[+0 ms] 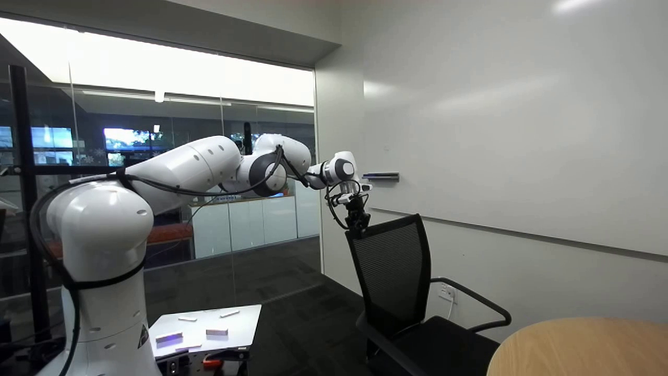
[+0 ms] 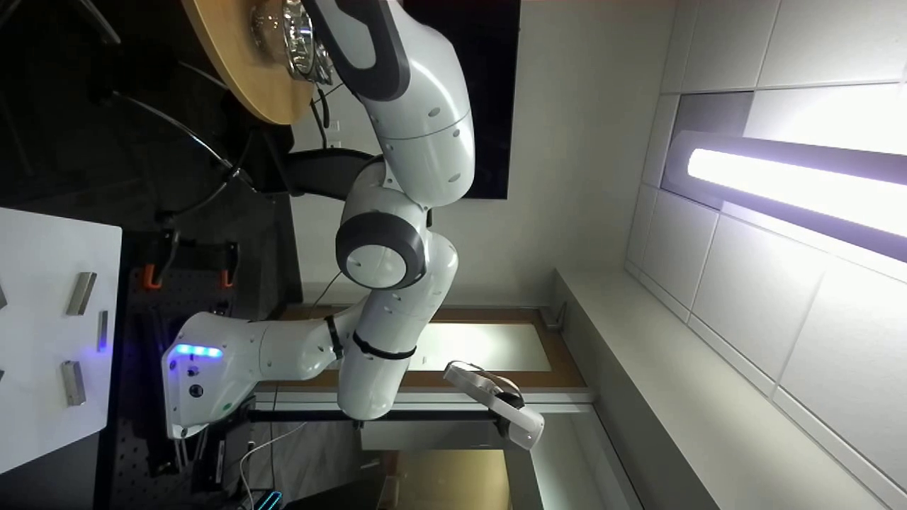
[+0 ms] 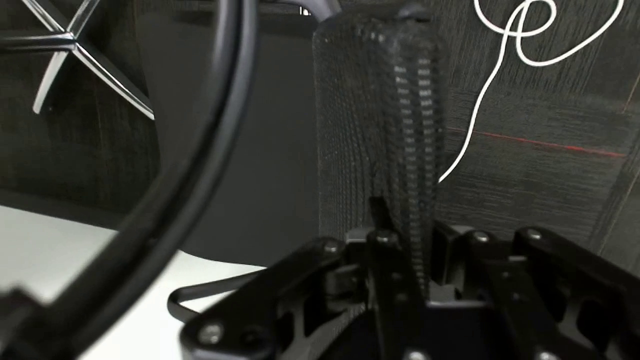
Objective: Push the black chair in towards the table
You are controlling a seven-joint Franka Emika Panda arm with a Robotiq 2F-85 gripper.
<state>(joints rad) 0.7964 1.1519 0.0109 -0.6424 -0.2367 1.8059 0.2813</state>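
White jointed robot arm (image 1: 193, 162) stretched out high from its upright base (image 1: 107, 313), wrist bent down. Black two-finger gripper (image 3: 409, 235) nearly closed, pinching backrest top of black mesh-backed office chair (image 1: 396, 266), near round-edged tan wood table (image 1: 584, 344). Dark triangular mark (image 1: 143, 336) on base, unreadable.

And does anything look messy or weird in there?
Two things. A white cable lies in loose loops on the floor behind the black office chair, which looks messy. Also, in an exterior view the round table seems tipped sideways, but the whole picture is turned, so probably just the camera is.
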